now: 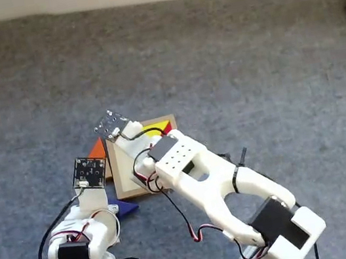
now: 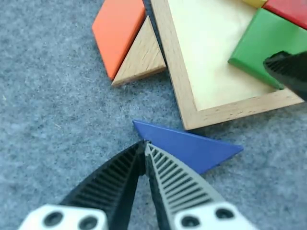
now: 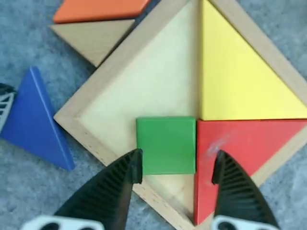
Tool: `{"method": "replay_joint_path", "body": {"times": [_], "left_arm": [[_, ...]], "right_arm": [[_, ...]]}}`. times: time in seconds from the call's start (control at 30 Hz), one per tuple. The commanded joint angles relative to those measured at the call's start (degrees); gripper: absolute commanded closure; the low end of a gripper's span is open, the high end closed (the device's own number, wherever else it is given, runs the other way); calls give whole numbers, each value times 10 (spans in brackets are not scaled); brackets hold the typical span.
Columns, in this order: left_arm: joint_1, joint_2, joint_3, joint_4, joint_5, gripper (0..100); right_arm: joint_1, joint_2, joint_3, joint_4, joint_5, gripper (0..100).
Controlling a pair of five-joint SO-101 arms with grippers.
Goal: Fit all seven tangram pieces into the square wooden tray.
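The square wooden tray (image 3: 72, 112) holds a yellow triangle (image 3: 240, 81), a red triangle (image 3: 230, 139) and a green square (image 3: 165, 143). My right gripper (image 3: 177, 167) is open, one finger on each side of the green square's near edge. On the carpet beside the tray lie a blue triangle (image 2: 192, 148), a plain wooden triangle (image 2: 141, 55) and an orange parallelogram (image 2: 120, 28). My left gripper (image 2: 145, 143) is shut, its tips touching a corner of the blue triangle. In the high view the right arm covers most of the tray (image 1: 159, 124).
Grey carpet (image 1: 247, 57) spreads open on all sides of the tray. The right arm's black finger (image 2: 290, 69) hangs over the green square near the tray's corner. Both arm bases stand along the near edge.
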Motion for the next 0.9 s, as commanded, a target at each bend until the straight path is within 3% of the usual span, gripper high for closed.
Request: {"method": "replay_joint_path", "body": {"times": [0.0,0.13,0.37,0.77,0.87], "left_arm": [[-7,-15,12,4,5,994],[-7,-15,12,4,5,994],[-7,-15,12,4,5,994],[-7,-15,12,4,5,994],[-7,-15,12,4,5,994]], "right_arm": [[-8,-12,-38,15,-2,781],[-4,-20,-43,44,-1,796],[56,-124,-44,86,-2,991],[205,-247,-20,225,1,987],[215,-247,-20,285,55,938]]}}
